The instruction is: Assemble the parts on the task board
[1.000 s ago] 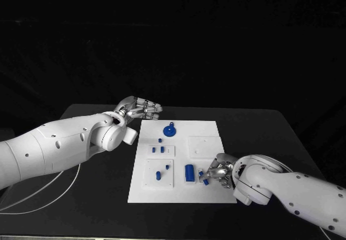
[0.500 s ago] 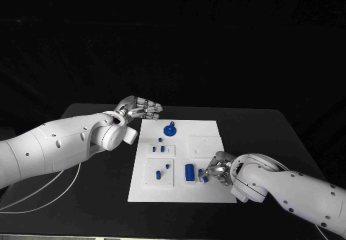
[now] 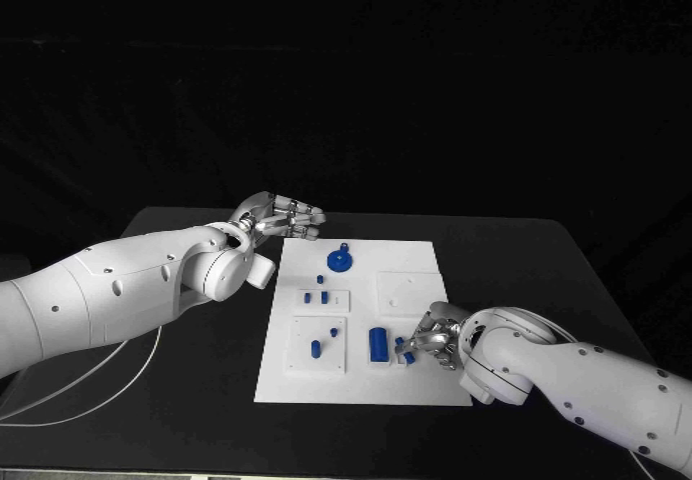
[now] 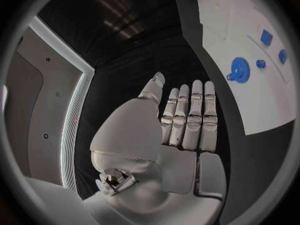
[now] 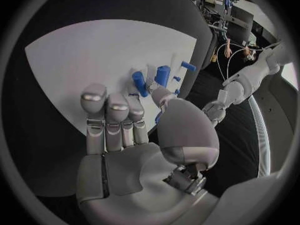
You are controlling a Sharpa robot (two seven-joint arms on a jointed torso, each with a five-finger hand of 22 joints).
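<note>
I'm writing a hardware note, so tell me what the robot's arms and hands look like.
Both arms have smooth white rounded shells dotted with small dark screw holes. Each ends in a silver metallic hand, the left hand and right hand, with segmented fingers. Thin white cables trail beneath the left arm.

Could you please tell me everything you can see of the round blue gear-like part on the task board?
The blue gear is a flat toothed disc of what looks like matte plastic, with a small knob or tab jutting from its far edge. It lies flat on the far part of the white task board, apart from the other blue pieces; a small blue peg sits near it. Nothing touches it: the left hand hovers off the board's far left corner, fingers straight and together, holding nothing.
</note>
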